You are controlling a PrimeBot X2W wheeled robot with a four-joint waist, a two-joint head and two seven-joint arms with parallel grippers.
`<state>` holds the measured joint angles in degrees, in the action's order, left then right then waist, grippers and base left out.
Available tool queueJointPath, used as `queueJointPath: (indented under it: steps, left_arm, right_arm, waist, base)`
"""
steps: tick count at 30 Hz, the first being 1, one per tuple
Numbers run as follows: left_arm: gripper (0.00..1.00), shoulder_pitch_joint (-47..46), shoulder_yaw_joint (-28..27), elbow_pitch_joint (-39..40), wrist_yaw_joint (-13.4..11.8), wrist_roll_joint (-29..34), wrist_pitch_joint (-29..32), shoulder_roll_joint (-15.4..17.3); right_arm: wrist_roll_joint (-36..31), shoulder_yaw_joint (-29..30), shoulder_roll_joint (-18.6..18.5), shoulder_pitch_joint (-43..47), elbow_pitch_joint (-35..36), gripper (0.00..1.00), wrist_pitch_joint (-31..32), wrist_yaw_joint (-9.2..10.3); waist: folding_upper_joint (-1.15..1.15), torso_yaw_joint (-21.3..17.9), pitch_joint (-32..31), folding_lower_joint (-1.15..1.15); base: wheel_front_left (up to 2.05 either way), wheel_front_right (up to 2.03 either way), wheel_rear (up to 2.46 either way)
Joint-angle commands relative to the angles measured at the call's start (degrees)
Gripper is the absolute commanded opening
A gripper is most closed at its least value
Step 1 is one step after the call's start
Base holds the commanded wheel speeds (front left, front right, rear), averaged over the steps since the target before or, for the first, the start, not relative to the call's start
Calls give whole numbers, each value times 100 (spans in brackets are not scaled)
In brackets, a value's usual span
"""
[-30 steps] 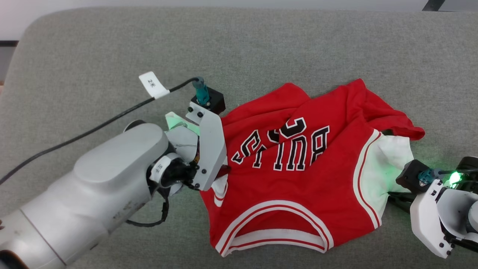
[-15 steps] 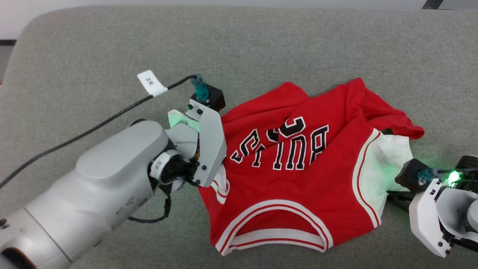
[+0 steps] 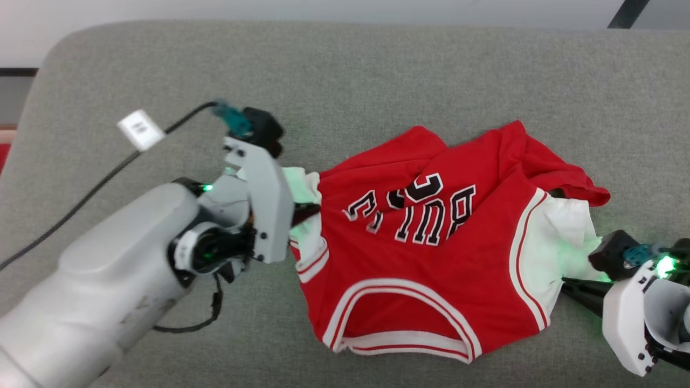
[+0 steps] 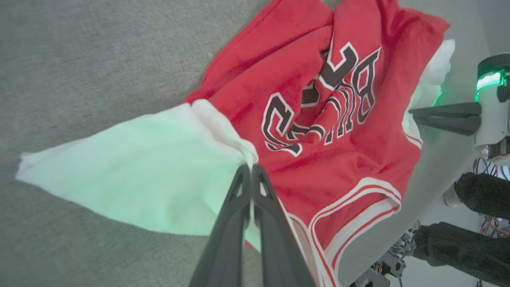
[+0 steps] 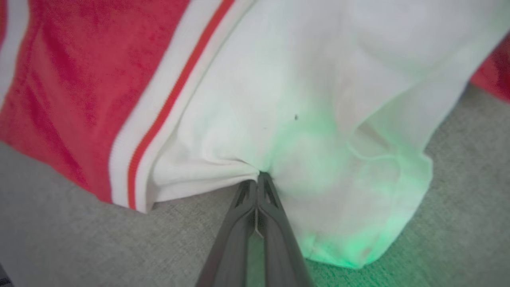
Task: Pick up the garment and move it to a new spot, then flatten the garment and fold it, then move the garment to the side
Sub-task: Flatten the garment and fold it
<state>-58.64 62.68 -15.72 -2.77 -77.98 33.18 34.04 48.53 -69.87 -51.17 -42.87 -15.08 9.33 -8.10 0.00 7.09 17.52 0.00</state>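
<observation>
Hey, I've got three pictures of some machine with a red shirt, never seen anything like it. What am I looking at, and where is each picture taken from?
It is a robot with two arms, seen by three cameras. One picture looks down from its head. The other two are taken from each wrist, looking along that arm's two dark fingers. A red sleeveless jersey lies crumpled on a grey padded surface. The left gripper is shut, pinching the jersey's white fabric at one side. The right gripper is shut on the white fabric at the opposite side.
</observation>
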Motion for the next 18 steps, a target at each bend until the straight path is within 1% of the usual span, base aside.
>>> queueJointPath:
  steps: [1, 5, 8, 11, 14, 18]
  left_arm:
    - [0, 122, -142, 113, -46, -80, -185, 95]
    - [0, 527, -566, 503, -147, -373, -766, 388]
    - [0, 849, -860, 825, -106, -650, -1119, 600]
    - [0, 1129, -1015, 1051, -60, -810, -1360, 761]
    - [0, 1317, -1192, 1159, -56, -941, -1623, 830]
    - [0, 1599, -1378, 1230, -60, -1141, -1904, 906]
  right_arm:
    - [83, 104, 39, 96, -192, 0, -40, 112]
    - [456, 486, -122, 241, -151, 0, -361, 85]
    - [695, 720, -207, 342, -89, 0, -540, 68]
    - [842, 853, -350, 441, -71, 0, -635, 68]
    - [921, 926, -412, 505, -51, 0, -678, 68]
    - [956, 944, -404, 608, -58, 0, -696, 68]
  waist:
    - [0, 38, -104, 0]
    - [0, 51, -229, 0]
    - [0, 39, -272, 0]
    - [0, 60, -276, 0]
    - [0, 67, -252, 0]
    - [0, 60, -235, 0]
  base:
    - [0, 0, 0]
    - [0, 0, 0]
    - [0, 0, 0]
    - [0, 0, 0]
    - [0, 0, 0]
    - [0, 0, 0]
